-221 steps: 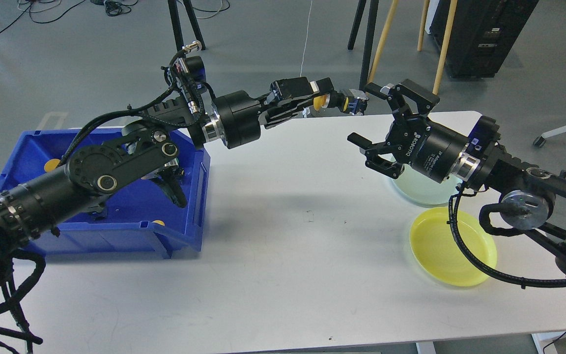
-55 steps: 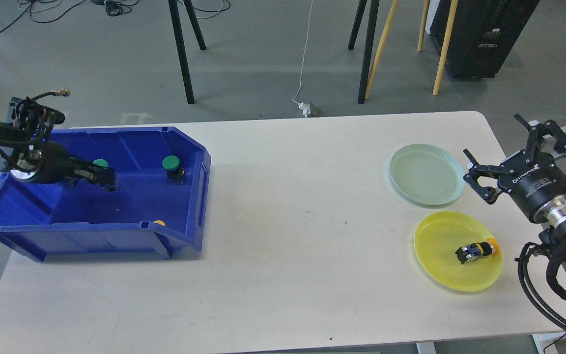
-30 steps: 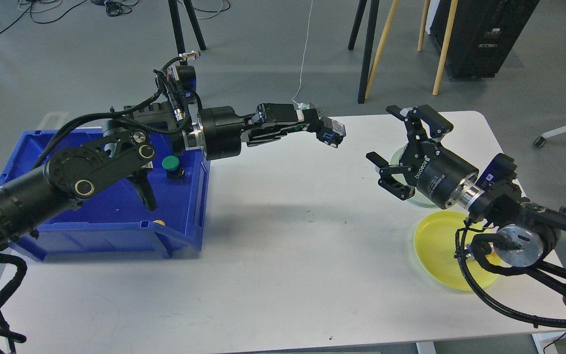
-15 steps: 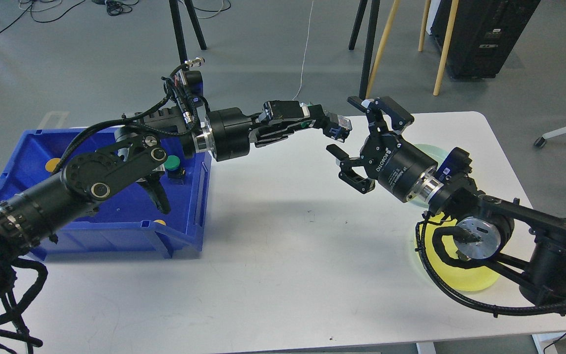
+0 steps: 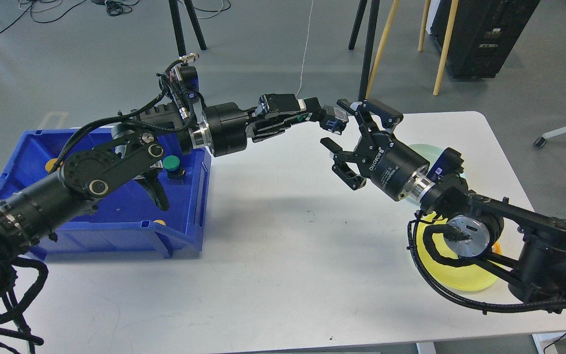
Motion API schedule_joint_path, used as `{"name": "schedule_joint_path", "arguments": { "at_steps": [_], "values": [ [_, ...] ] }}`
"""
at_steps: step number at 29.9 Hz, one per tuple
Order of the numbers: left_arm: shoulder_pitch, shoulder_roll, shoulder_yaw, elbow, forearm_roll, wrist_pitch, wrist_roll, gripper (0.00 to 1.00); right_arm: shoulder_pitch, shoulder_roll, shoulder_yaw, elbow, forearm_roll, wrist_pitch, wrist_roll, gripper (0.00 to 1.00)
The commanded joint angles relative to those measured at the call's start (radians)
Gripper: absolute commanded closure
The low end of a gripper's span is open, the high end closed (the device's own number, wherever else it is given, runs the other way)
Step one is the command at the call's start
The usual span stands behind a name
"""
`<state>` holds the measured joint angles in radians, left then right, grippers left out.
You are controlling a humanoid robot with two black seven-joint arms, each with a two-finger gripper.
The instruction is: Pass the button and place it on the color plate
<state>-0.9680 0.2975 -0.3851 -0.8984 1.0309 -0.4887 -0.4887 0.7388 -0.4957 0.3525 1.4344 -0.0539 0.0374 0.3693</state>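
My left gripper (image 5: pixel 318 117) reaches out over the table's far middle and is shut on a button (image 5: pixel 335 122) with a green cap and a black-and-blue body. My right gripper (image 5: pixel 336 125) is open, its two fingers standing above and below the button's free end, apart from it. The pale green plate (image 5: pixel 419 147) lies behind my right wrist, mostly hidden. The yellow plate (image 5: pixel 462 280) lies under my right arm; an orange edge of a button (image 5: pixel 496 247) shows on it.
The blue bin (image 5: pixel 184 216) stands at the left and holds a green button (image 5: pixel 170 162) and yellow buttons (image 5: pixel 52 164). My left arm passes over it. Chair and stand legs rise beyond the table's far edge.
My right gripper has moved left and down until its open fingers bracket the button. My left gripper with the button has shifted slightly down and back.
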Motion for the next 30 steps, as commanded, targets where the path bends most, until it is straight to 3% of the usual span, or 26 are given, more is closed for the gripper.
{"name": "schedule_joint_path", "arguments": {
  "at_steps": [1, 2, 4, 10, 11, 12, 14, 15, 24, 28, 30],
  "values": [
    [0.000, -0.001, -0.001, 0.007, -0.002, 0.000, 0.000, 0.92, 0.002, 0.000, 0.006, 0.001, -0.001, 0.001, 0.000, 0.85],
    [0.000, -0.001, -0.001, 0.007, 0.000, 0.000, 0.000, 0.92, 0.004, 0.003, 0.012, 0.000, -0.001, -0.014, -0.001, 0.92],
    [0.000, -0.001, -0.001, 0.009, 0.000, 0.000, 0.000, 0.92, 0.008, 0.006, 0.009, -0.002, 0.000, -0.013, 0.000, 0.98],
    [0.020, -0.001, -0.003, 0.007, 0.000, 0.000, 0.000, 0.91, 0.001, 0.006, 0.016, 0.004, 0.002, -0.024, 0.000, 1.00],
    [0.021, -0.004, -0.003, 0.007, -0.002, 0.000, 0.000, 0.85, 0.001, 0.006, 0.017, 0.004, 0.002, -0.024, 0.000, 1.00],
    [0.021, -0.005, -0.003, 0.007, -0.006, 0.000, 0.000, 0.69, 0.001, 0.006, 0.017, 0.003, 0.002, -0.024, 0.000, 1.00],
    [0.021, -0.005, -0.012, 0.003, -0.052, 0.000, 0.000, 0.17, -0.001, 0.006, 0.019, 0.003, 0.002, -0.025, 0.000, 1.00],
    [0.021, -0.005, -0.014, 0.000, -0.081, 0.000, 0.000, 0.14, -0.001, 0.006, 0.019, 0.003, 0.002, -0.024, 0.000, 1.00],
    [0.021, 0.005, -0.020, -0.002, -0.190, 0.000, 0.000, 0.08, -0.088, 0.005, 0.126, -0.009, 0.095, -0.076, -0.007, 1.00],
    [0.021, 0.008, -0.020, -0.002, -0.210, 0.000, 0.000, 0.08, -0.147, 0.015, 0.232, -0.121, 0.314, -0.270, -0.030, 1.00],
    [0.021, 0.008, -0.018, -0.002, -0.210, 0.000, 0.000, 0.08, -0.145, 0.052, 0.250, -0.254, 0.414, -0.356, -0.058, 1.00]
  ]
}}
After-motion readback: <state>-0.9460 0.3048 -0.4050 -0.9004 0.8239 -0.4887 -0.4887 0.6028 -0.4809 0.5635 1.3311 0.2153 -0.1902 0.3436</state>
